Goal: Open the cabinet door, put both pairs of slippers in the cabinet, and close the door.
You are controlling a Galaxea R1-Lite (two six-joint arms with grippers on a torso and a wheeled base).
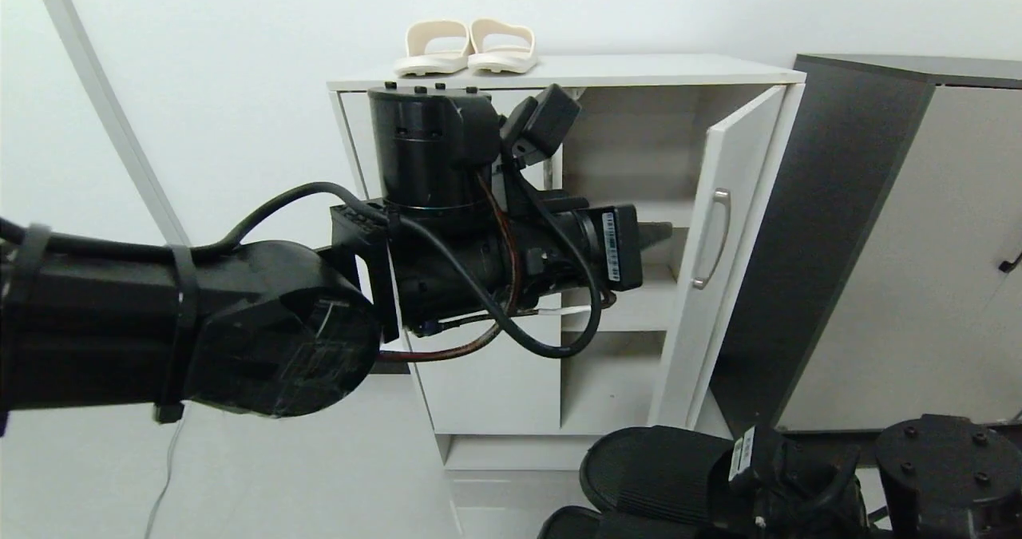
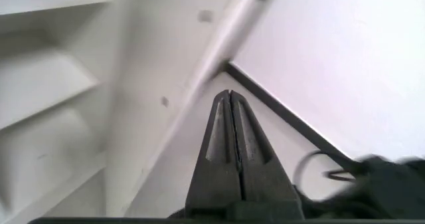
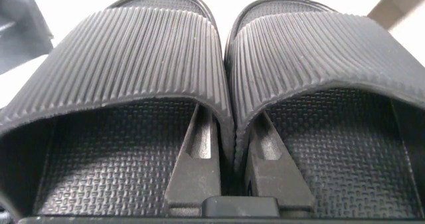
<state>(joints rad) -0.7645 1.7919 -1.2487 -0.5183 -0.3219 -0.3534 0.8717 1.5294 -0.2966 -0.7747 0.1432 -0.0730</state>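
Observation:
A white cabinet [image 1: 639, 69] stands ahead with its right door [image 1: 742, 204] swung open, baring the shelves [image 1: 631, 303]. A cream pair of slippers [image 1: 467, 46] rests on its top. My left gripper [image 1: 659, 235] is held in front of the open compartment, level with the middle shelf; in the left wrist view the left gripper [image 2: 230, 101] is shut with nothing in it. Low at the front right, a black pair of slippers [image 1: 651, 467] is held side by side. My right gripper [image 3: 230, 114] is shut on the black slippers [image 3: 153, 51], pinching their touching inner strap edges.
A taller grey cabinet [image 1: 886, 243] stands close on the right of the open door. The door's metal handle [image 1: 713, 239] faces me. A white wall lies behind and a pale floor [image 1: 303, 475] below, with a thin cable at the left.

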